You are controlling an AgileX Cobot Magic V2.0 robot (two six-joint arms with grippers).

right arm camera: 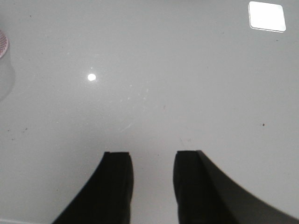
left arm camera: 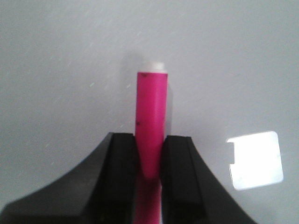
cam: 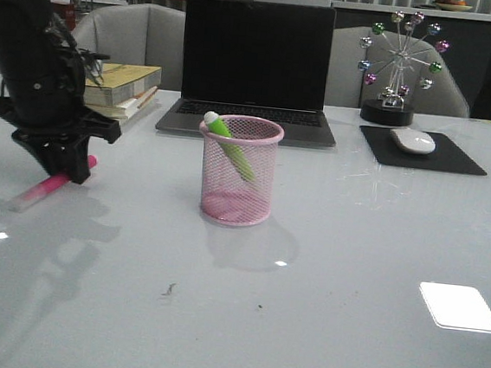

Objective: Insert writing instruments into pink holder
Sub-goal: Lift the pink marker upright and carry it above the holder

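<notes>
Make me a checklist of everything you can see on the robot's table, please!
Surface: glossy white table, a few dark specks, lamp glare.
Job's things: green marker leaning inside the pink holder; pink marker lying on the table between the left gripper's fingers.
Clutter: laptop, books, mouse on a black pad, ball ornament.
Grippers: left gripper closed around the pink marker; right gripper open over bare table, holding nothing.
Cables: nothing seen.
Surroundings: grey chairs behind the table.
</notes>
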